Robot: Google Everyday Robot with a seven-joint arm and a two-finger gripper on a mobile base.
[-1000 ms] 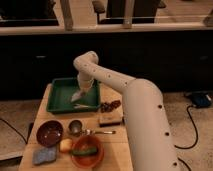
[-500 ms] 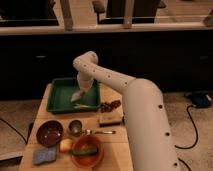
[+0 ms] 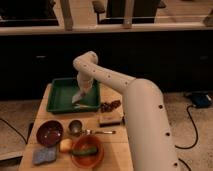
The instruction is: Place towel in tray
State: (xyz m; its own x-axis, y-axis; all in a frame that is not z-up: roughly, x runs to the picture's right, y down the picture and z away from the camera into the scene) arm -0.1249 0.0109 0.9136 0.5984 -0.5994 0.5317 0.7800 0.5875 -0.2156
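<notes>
A green tray sits at the back left of the wooden table. My white arm reaches across to it from the right. My gripper hangs over the tray's right side. A pale towel is below it, with its lower end touching the tray floor near the middle.
A dark red bowl, a small metal cup, a spoon, an orange bowl with green items, a blue sponge, a dark rectangular block and a reddish-brown cluster lie on the table's front and right.
</notes>
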